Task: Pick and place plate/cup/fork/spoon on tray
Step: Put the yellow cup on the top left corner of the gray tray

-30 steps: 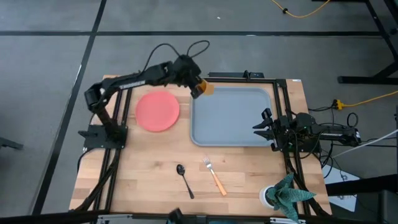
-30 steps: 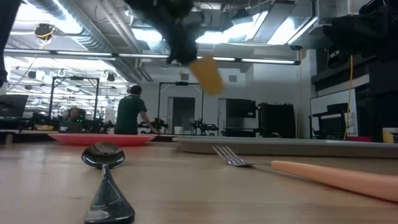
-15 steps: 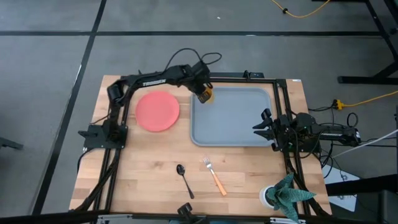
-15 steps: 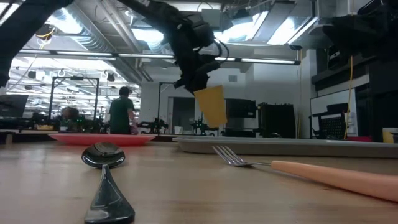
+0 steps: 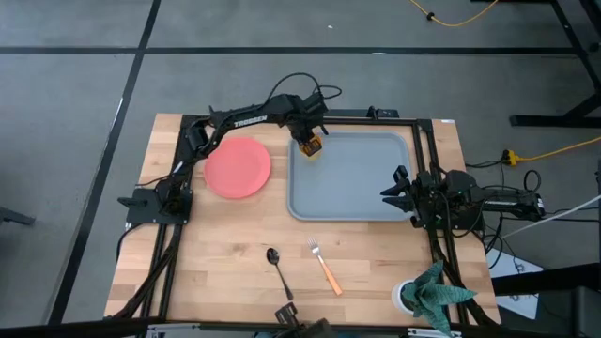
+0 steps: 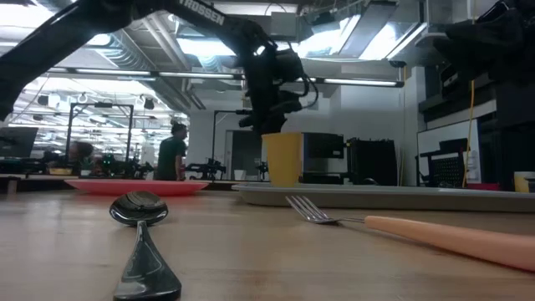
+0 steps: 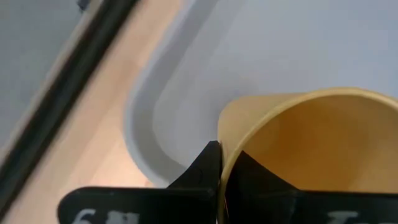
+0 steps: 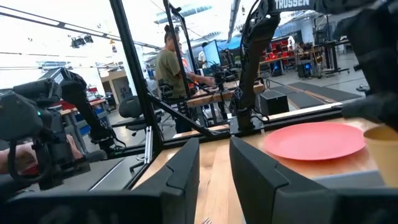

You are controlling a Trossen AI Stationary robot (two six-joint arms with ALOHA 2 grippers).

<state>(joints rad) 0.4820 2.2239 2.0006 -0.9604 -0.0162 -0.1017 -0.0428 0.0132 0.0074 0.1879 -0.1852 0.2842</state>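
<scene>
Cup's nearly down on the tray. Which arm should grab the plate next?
Left, probably. The left gripper holds the cup at the tray's far-left corner, right beside the plate. The right gripper waits at the tray's opposite edge.

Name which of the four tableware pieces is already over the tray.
The cup, held by the left gripper at the tray's far-left corner. The plate, spoon and fork lie on the table.

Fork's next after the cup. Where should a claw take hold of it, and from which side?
Grip the fork mid-handle, on the thick orange-tan part, coming straight down. It lies flat on the table, clear of the spoon; set the fingers across the slanted handle.
</scene>
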